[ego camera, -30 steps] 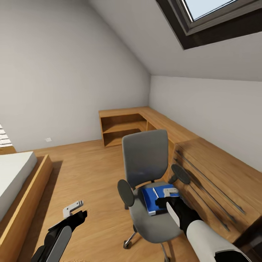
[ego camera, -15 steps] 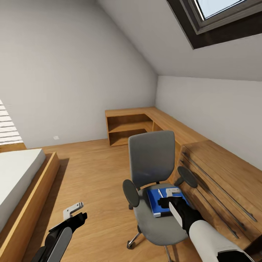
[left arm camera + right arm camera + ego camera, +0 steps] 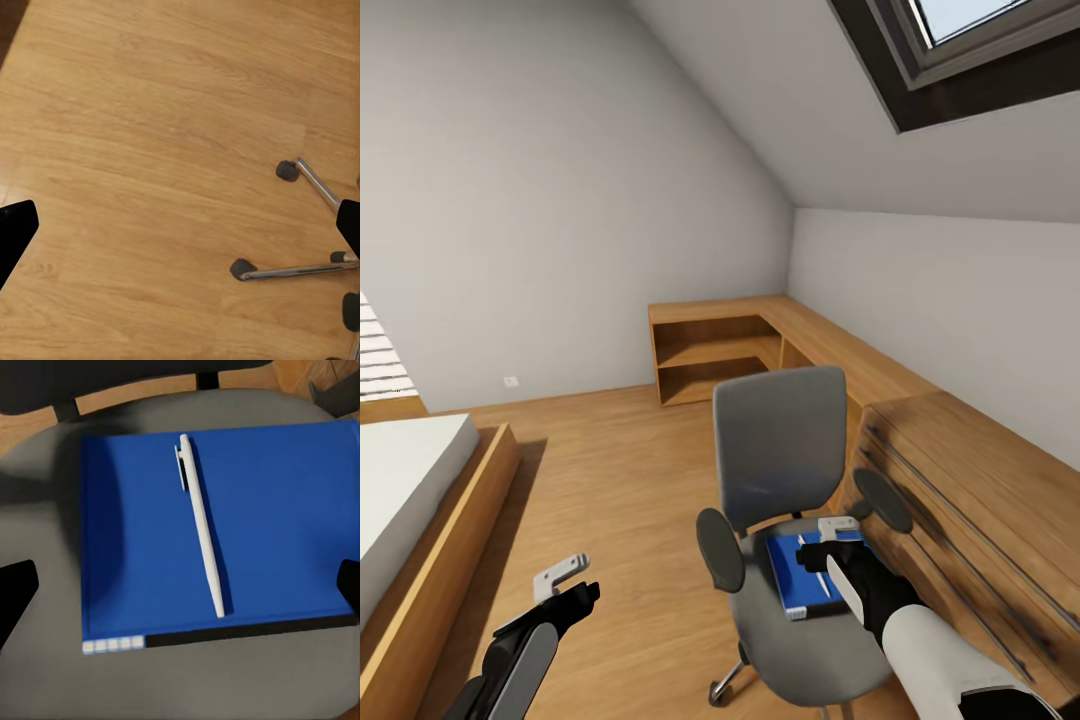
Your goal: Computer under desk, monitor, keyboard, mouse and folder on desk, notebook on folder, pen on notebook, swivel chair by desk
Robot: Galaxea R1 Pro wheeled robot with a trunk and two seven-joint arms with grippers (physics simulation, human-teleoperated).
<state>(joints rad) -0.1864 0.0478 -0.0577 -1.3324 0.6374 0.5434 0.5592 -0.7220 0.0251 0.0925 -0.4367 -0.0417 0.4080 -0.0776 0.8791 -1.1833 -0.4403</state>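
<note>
The swivel chair (image 3: 780,450), with its grey seat and tall grey back, stands in front of me in the head view. A bright blue folder (image 3: 798,580) lies flat on its seat with a white pen (image 3: 813,561) resting on top. My right gripper (image 3: 826,545) hovers open just above the folder. The right wrist view looks straight down on the folder (image 3: 277,525) and the pen (image 3: 201,532), with the open right gripper (image 3: 180,589) spanning the folder's width. My left gripper (image 3: 565,583) hangs open over the floor left of the chair, and the left wrist view shows this gripper (image 3: 180,229) near the chair's chrome base (image 3: 296,270).
A low oak shelving unit (image 3: 710,345) runs along the far wall and the right wall, with drawer fronts (image 3: 960,500) close beside the chair's right armrest. A bed (image 3: 410,480) on a wooden frame stands at the left. Open wood floor (image 3: 610,480) lies between them.
The head view has swung, shifting the whole picture slightly right and down. My right gripper stays open over the folder. The left arm looks unchanged.
</note>
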